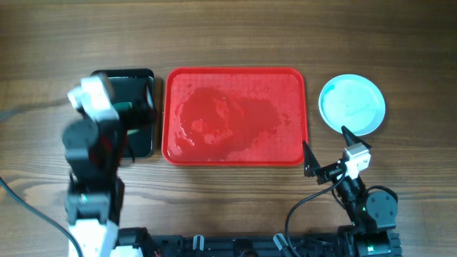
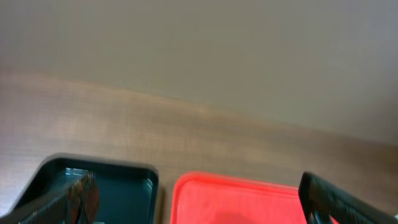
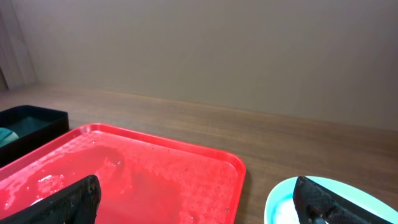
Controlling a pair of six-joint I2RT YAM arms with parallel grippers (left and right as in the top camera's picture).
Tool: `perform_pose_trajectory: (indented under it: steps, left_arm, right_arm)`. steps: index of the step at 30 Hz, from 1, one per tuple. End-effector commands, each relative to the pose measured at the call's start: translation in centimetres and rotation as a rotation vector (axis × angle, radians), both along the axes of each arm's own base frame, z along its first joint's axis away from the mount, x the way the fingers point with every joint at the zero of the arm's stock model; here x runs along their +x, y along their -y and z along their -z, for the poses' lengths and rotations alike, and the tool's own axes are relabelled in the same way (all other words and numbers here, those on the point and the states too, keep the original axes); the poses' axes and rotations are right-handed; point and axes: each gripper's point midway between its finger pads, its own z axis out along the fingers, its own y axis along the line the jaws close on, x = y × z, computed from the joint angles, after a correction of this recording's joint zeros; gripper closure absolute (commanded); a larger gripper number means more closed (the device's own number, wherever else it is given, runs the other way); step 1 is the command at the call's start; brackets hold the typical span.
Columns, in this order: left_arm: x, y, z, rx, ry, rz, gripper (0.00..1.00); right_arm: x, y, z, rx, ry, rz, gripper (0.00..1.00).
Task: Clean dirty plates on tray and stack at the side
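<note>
The red tray (image 1: 235, 114) lies mid-table, wet and with no plates on it; it shows in the left wrist view (image 2: 236, 199) and the right wrist view (image 3: 155, 180) too. A stack of pale turquoise plates (image 1: 352, 104) sits on the table right of the tray, its edge in the right wrist view (image 3: 280, 205). My right gripper (image 1: 327, 146) is open and empty, just in front of the tray's right corner and the plates (image 3: 196, 202). My left gripper (image 1: 136, 107) is open and empty above the black tray (image 2: 196, 199).
A small black tray (image 1: 143, 135) stands left of the red tray, mostly under my left arm; its corner shows in the left wrist view (image 2: 124, 180). A green sponge (image 3: 6, 134) lies in it. Bare wooden table (image 1: 235, 36) lies all round.
</note>
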Motion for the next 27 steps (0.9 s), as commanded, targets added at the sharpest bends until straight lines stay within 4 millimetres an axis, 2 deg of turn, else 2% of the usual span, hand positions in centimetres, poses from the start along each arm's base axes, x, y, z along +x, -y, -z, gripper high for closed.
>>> perform_pose_trajectory:
  steps: [1, 4, 8, 12, 18, 23, 27]
  left_arm:
    - [-3.5, 0.5, 3.5, -0.001, 0.113, 0.023, 0.0]
    - [-5.4, 0.6, 5.7, 0.003, 0.181, 0.023, 0.0]
    - [-6.4, 0.6, 7.1, 0.046, 0.216, 0.027, 0.0]
    - [-6.8, 0.6, 9.3, 0.128, 0.172, 0.038, 0.0]
    - [-7.5, 0.6, 12.1, 0.152, 0.065, 0.045, 0.0]
    - [-7.7, 0.4, 10.5, 0.158, 0.135, 0.027, 0.0]
    - [-7.8, 0.4, 10.2, 0.158, 0.147, 0.027, 0.0]
  right_arm:
    - [0.0, 0.1, -0.2, -0.017, 0.015, 0.006, 0.0]
    - [0.0, 0.1, -0.2, -0.017, 0.014, 0.006, 0.0]
    - [0.0, 0.1, -0.2, -0.017, 0.014, 0.006, 0.0]
    - [0.0, 0.1, -0.2, -0.017, 0.015, 0.006, 0.0]
    - [0.0, 0.1, -0.2, -0.017, 0.014, 0.006, 0.0]
    - [0.0, 0.1, -0.2, -0.017, 0.015, 0.006, 0.0]
    - [0.0, 0.1, -0.2, -0.017, 0.014, 0.006, 0.0]
